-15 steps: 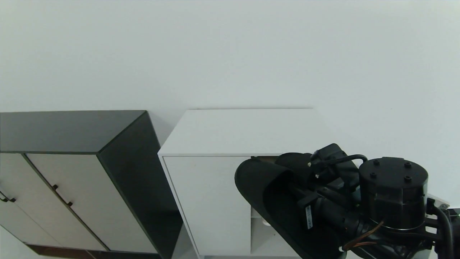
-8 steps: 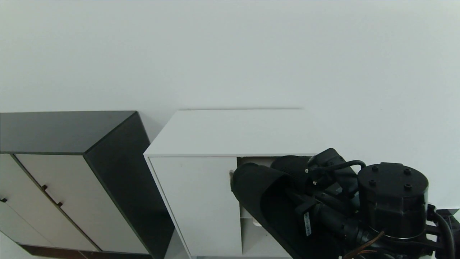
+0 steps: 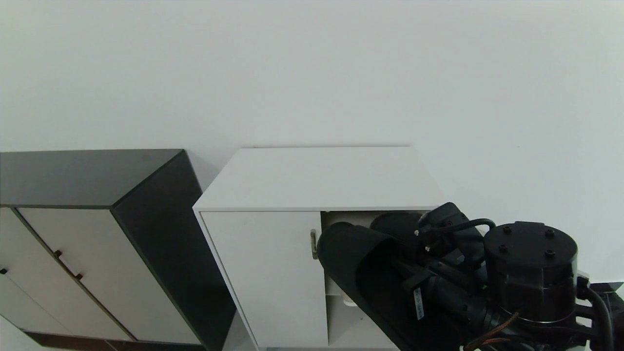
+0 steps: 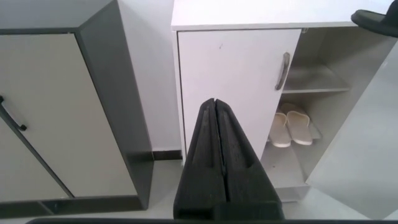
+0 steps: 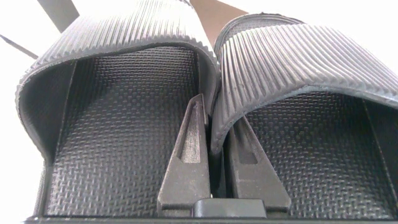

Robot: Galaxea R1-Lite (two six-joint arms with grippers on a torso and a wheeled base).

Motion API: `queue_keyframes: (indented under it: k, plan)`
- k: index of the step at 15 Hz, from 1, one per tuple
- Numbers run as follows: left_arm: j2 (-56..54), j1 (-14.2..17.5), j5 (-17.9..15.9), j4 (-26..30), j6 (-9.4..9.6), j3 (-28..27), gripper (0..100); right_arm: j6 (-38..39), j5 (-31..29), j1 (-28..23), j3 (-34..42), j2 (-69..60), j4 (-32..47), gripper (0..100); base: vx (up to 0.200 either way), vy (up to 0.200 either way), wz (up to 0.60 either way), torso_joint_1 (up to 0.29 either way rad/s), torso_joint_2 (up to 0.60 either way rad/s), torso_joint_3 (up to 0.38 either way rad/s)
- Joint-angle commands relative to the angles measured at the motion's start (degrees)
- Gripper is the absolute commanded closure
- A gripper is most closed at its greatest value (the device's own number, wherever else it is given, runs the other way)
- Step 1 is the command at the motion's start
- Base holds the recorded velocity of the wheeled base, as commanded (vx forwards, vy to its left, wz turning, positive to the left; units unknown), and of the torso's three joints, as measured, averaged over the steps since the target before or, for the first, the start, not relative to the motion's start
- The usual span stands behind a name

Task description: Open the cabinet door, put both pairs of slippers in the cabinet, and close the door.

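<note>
A white cabinet (image 3: 317, 178) stands ahead, its left door (image 3: 263, 273) closed and its right side open. In the left wrist view the open right door (image 4: 367, 149) swings outward. A white pair of slippers (image 4: 290, 127) lies on a lower shelf inside. My right gripper (image 5: 214, 118) is shut on a black pair of slippers (image 5: 124, 124), pinching their adjoining inner walls. That black pair (image 3: 351, 258) hangs in front of the open compartment near the top shelf, beside the door handle (image 3: 313, 243). My left gripper (image 4: 215, 102) is shut on nothing, held back from the closed door.
A dark cabinet (image 3: 97, 175) with pale doors and black handles stands close to the left of the white one, with a narrow gap between them. A plain white wall runs behind both. Pale floor (image 4: 161, 186) lies in front of them.
The head view has shifted, so both cabinets sit farther left. Against the white cabinet the black slippers stand slightly farther right, uncovering the door handle.
</note>
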Motion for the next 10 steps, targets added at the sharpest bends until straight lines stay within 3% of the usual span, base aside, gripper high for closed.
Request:
queue_keyframes:
  k: [1,10]
  plan:
    - [0.1,0.0,0.0,0.0,0.00,0.0,100,0.0,0.0,-0.1,0.1,0.4,0.0,100,0.000,0.000,0.00,-0.178,0.42,0.227]
    - [0.1,0.0,0.0,0.0,0.00,0.0,100,0.1,0.0,-0.1,0.5,1.2,0.0,100,0.000,0.000,0.00,-0.211,0.52,0.307]
